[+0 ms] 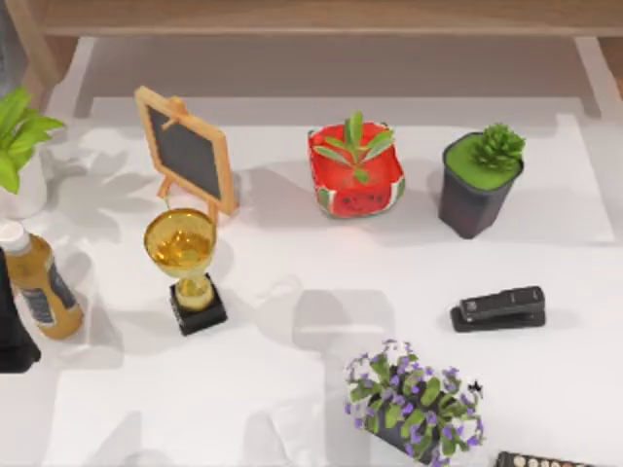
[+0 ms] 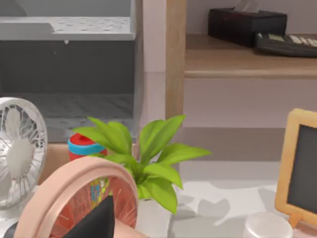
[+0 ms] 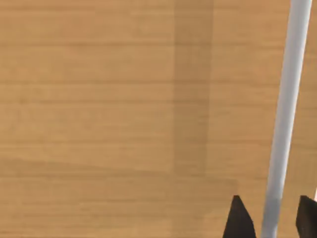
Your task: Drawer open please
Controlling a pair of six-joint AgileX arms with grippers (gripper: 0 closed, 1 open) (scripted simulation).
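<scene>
The drawer front [image 3: 124, 114] is a light wooden panel close in front of my right wrist camera. Its silver bar handle [image 3: 290, 89] runs across the panel. My right gripper [image 3: 273, 219] stands open astride the handle: a black fingertip [image 3: 238, 220] shows on either side of the bar, with a small gap between each and the metal. My left arm [image 1: 14, 326] is parked at the table's left edge, and one dark fingertip [image 2: 96, 222] shows in the left wrist view.
On the white table stand a small chalkboard [image 1: 187, 151], a gold trophy [image 1: 185, 258], a watermelon pot plant [image 1: 356, 173], a dark pot plant [image 1: 479, 183], a black stapler [image 1: 498, 308], purple flowers [image 1: 414, 399] and a bottle [image 1: 39, 282]. A wooden shelf [image 1: 321, 17] runs along the back.
</scene>
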